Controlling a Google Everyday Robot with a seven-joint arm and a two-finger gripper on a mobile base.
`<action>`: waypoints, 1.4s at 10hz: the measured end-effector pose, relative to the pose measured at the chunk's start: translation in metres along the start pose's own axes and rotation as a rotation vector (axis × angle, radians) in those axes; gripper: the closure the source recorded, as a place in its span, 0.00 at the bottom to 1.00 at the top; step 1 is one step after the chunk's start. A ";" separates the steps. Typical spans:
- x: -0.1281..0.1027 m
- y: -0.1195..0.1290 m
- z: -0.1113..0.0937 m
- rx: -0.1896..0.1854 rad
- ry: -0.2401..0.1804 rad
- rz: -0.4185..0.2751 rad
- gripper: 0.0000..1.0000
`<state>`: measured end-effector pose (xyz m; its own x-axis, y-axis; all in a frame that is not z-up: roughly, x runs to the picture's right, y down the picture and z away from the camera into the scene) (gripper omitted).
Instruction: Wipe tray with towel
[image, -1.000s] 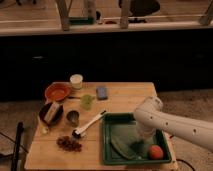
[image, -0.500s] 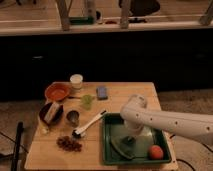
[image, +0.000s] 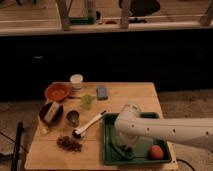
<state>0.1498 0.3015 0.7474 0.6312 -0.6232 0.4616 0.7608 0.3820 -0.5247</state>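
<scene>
Green rectangular tray (image: 106, 142) holds a round orange object (image: 156, 151) near the gripper (image: 123, 148) (open or clamped, I cannot tell); a wide wiping sweep could knock it out.

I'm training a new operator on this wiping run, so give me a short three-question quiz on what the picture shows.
1. True or false: the fruit lies in the tray.
2. Where is the pincer? A: raised high, away from everything. B: low in the tray's picture-left part. C: outside the picture.
3. Fill in: the brush lies on the picture-____ side of the tray.
Key: 1 true; 2 B; 3 left.
</scene>
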 end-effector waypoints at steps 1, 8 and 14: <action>0.007 0.010 0.001 -0.005 0.001 0.011 1.00; 0.074 0.013 -0.002 0.002 -0.025 0.139 1.00; 0.019 -0.018 -0.002 0.022 -0.124 -0.003 1.00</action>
<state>0.1481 0.2816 0.7641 0.6414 -0.5358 0.5491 0.7653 0.3961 -0.5074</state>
